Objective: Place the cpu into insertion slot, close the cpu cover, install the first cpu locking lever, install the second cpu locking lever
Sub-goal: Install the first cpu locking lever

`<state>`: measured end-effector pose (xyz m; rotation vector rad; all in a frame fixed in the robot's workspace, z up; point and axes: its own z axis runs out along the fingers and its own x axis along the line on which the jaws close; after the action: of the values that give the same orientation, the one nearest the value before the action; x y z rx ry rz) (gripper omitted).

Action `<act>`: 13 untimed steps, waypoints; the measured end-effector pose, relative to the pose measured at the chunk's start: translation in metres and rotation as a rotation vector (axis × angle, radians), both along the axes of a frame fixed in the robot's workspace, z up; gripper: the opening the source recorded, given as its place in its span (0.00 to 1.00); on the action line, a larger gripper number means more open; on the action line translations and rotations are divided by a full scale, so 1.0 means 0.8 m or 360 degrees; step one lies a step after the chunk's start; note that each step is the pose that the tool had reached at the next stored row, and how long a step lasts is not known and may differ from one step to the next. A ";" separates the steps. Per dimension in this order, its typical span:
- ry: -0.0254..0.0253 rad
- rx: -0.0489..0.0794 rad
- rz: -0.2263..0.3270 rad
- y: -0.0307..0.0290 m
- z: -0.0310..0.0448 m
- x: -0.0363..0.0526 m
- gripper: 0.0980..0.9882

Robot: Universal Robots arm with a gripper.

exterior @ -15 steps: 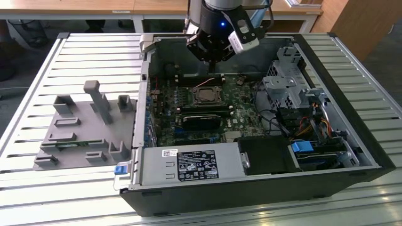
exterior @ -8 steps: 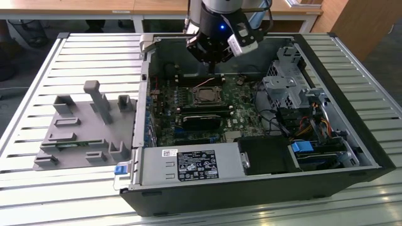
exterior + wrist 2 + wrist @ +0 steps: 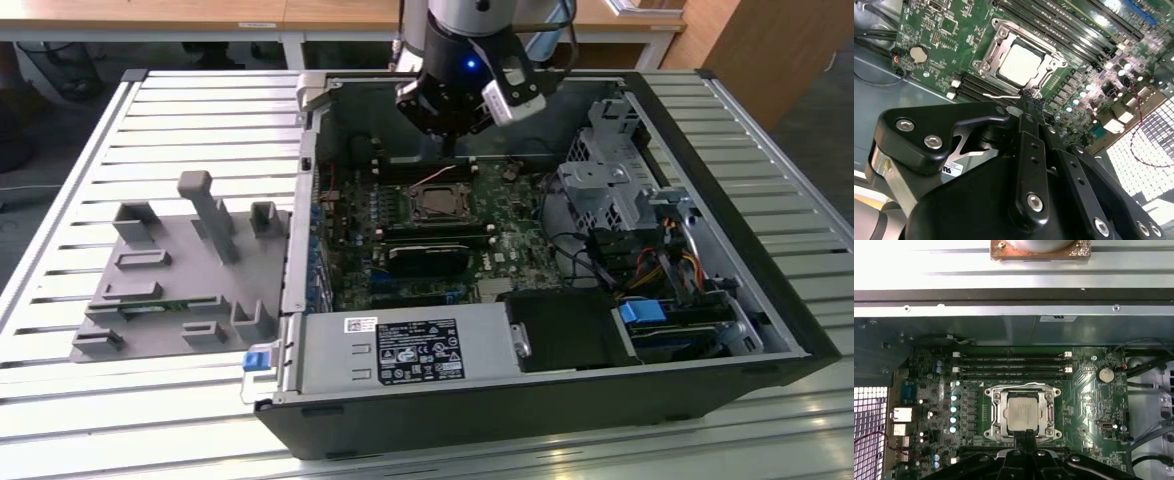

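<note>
1. First wrist view: the cpu (image 3: 1023,412) sits in the insertion slot (image 3: 996,396), with the cpu cover (image 3: 1050,410) lying flat around it.
2. The gripper (image 3: 1024,439) is clenched, fingertips together with nothing seen between them, just beside the cover's edge.
3. Exterior view: the arm (image 3: 461,50) stands near vertical over the motherboard (image 3: 521,230), close to the far wall of the computer case (image 3: 534,420).

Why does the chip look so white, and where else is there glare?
Second wrist view: the cpu catches light and reads nearly white, as does the perforated grille. First wrist view: the case rim is washed out. Exterior view: the slatted table shines, the case interior is dim.
</note>
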<state>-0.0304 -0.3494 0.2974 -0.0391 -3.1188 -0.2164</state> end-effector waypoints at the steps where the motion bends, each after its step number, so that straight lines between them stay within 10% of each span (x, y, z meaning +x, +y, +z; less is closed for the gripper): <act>1: -0.00003 0.0002 0.0000 0.0001 -0.0013 0.000 0.01; 13: 0.00000 0.0002 0.0000 0.0060 -0.0106 0.000 0.01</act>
<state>-0.0305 -0.3447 0.2889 -0.0392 -3.1187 -0.2182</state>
